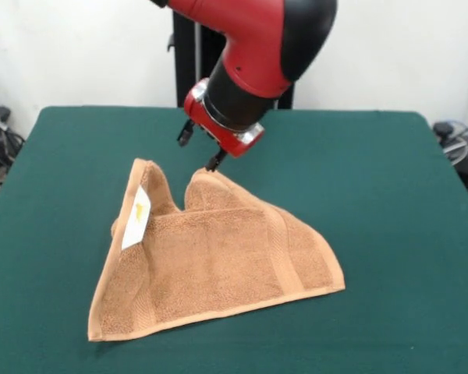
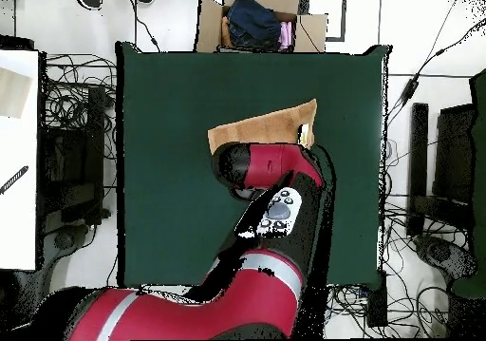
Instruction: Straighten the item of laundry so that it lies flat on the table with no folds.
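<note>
One cardboard box (image 2: 261, 24) beyond the table (image 2: 171, 100) holds clothes; jaws (image 1: 200, 148) spread above the folded towel (image 1: 210, 261).

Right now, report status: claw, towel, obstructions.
Claw at towel's far edge, grip state unclear. Towel still folded, two corners raised, label showing. Table otherwise unobstructed.

White wall (image 1: 78, 54), pale floor (image 2: 408, 33) strewn with cables (image 2: 71, 95), cardboard box (image 2: 261, 19).

no text can be read; the white label (image 1: 137, 218) on the towel (image 1: 218, 265) bears only a small yellow mark, not legible.
</note>
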Tool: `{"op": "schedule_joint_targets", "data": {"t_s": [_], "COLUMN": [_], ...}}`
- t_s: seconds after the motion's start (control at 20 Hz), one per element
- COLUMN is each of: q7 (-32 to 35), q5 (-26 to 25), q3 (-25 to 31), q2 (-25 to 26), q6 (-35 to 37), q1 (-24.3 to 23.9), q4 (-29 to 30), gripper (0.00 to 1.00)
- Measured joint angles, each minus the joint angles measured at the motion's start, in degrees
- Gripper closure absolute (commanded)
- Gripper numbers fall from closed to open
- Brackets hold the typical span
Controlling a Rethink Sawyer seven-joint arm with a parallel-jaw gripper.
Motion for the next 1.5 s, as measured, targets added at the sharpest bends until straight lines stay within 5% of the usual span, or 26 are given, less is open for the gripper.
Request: {"op": "schedule_joint_targets", "data": {"t_s": [1.5], "q7": [0.0], "q5": [-7.27], "q3": [7.36], "q2": [-0.01], "q6": [0.0], "q1": [-4.17], "q4": [0.22], "gripper": [0.0]}}
